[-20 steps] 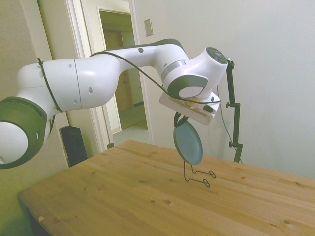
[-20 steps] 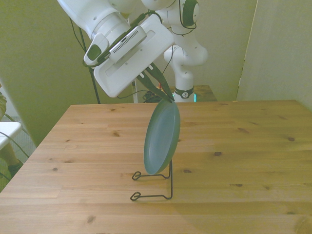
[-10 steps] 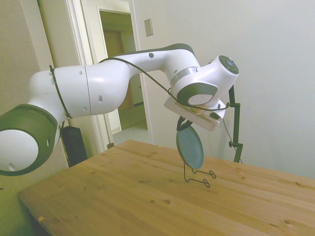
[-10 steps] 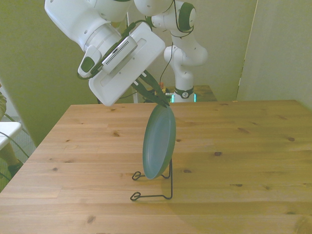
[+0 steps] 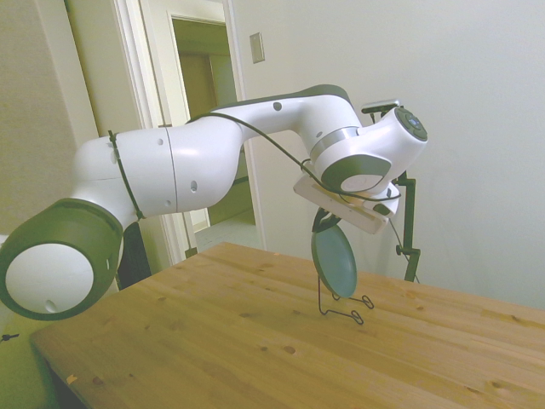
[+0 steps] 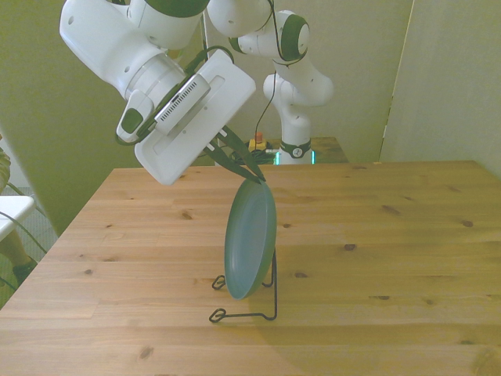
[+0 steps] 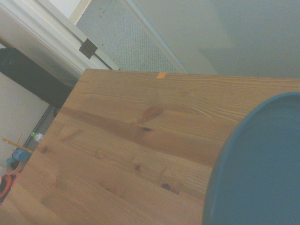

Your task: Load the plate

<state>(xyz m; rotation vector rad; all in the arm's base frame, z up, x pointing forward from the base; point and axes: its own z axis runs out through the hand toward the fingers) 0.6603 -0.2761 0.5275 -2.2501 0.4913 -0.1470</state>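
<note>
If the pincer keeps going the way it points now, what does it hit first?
The pincer points down, gripping the plate by its top rim. Going on, the plate's lower edge would likely meet the wire rack first, then the table. Depth is unclear.

Plate [image 6: 250, 240]: round, shallow, dull teal-green, low raised rim. Stands on edge, near upright, top tilted slightly toward front view's right. Lower edge sits in the black wire rack [image 6: 249, 301], against its upright; top rim pinched by gripper [image 6: 249, 174].

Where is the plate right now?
In the front view, the plate stands on edge near the table's middle, gripped at its top rim by the gripper, its lower edge at the wire rack.
</note>
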